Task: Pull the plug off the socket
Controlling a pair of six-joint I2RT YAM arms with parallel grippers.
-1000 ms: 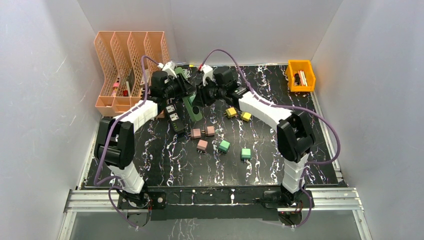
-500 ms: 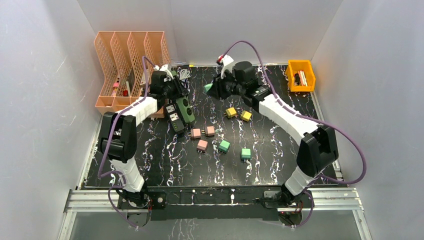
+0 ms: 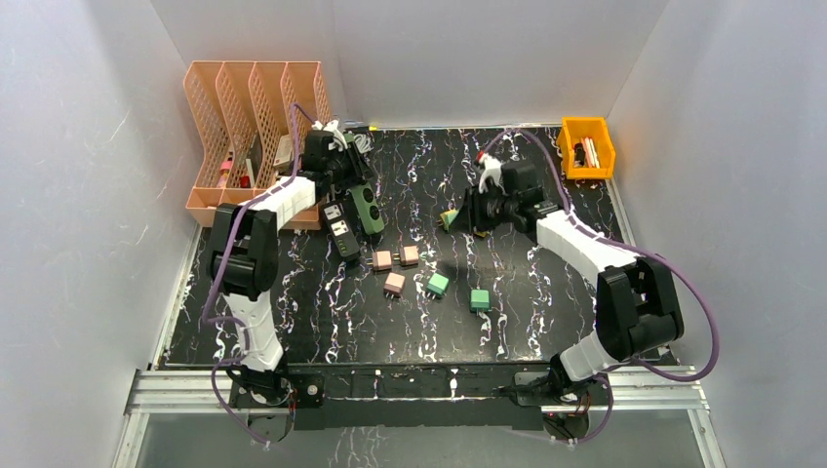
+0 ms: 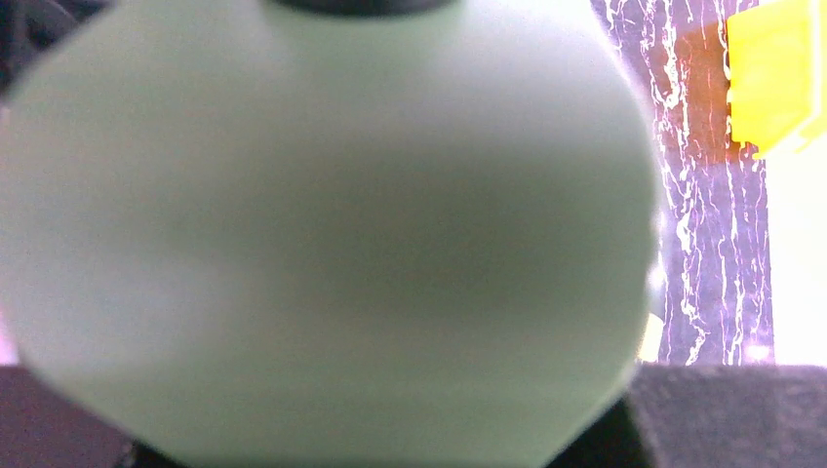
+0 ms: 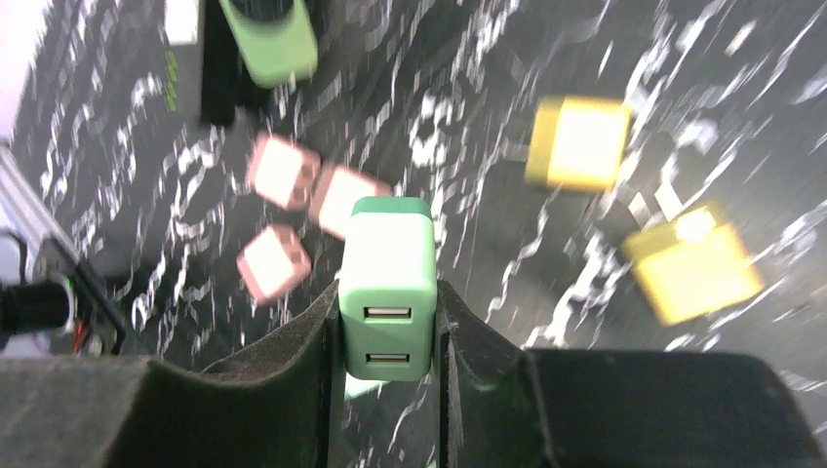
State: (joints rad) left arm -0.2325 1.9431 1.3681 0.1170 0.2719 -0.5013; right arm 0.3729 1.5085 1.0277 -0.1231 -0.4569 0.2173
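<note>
The right gripper [image 5: 387,302] has swung to the frame's centre-right, clamped on the green plug [image 5: 387,258]. At upper left, the left gripper [image 3: 351,185] grips the green socket [image 3: 367,208].

A blurred pale green body [image 4: 322,234] fills most of the left wrist view, cut off by the frame; the yellow bin [image 4: 775,78] is cropped at the corner. In the right wrist view the yellow plugs [image 5: 577,142] and pink plugs [image 5: 283,172] are smeared, and the green plug [image 5: 387,283] has its pins hidden

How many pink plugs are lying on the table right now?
3. The left pink plug and the right pink plug sit side by side; the near pink plug lies just in front of them. Others may be hidden from view.
</note>
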